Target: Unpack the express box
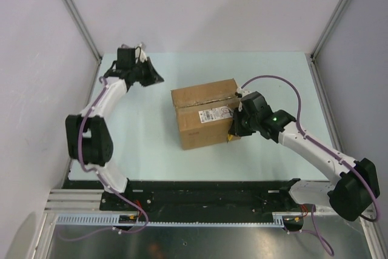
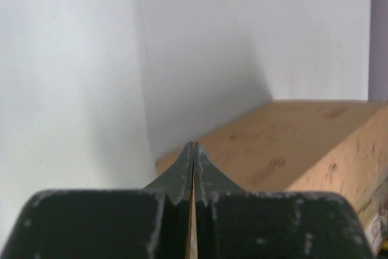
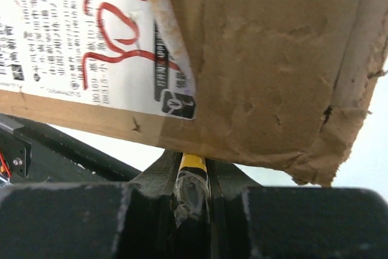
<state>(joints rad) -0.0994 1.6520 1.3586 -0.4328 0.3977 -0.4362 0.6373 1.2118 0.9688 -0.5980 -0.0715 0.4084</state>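
Brown corrugated express box [image 1: 194, 127], scuffed, 1 corner torn, white label [image 1: 213, 113], sits mid-tabletop [image 1: 139, 144] with its top closed. Right pincer [image 1: 235, 130] at the near-right corner clamps a yellow-handled tool [image 3: 193, 167]. Left pincer [image 1: 157, 80] is pressed together, empty, clear of the far-left edge.

The left arm [image 1: 109, 98] is bent up and reaches far out, and the left gripper [image 2: 193, 153] has both fingers pressed flat together, while the right arm [image 1: 315, 147] stretches in low and the right gripper [image 3: 191, 177] squeezes a thin yellow tool [image 3: 193, 163].
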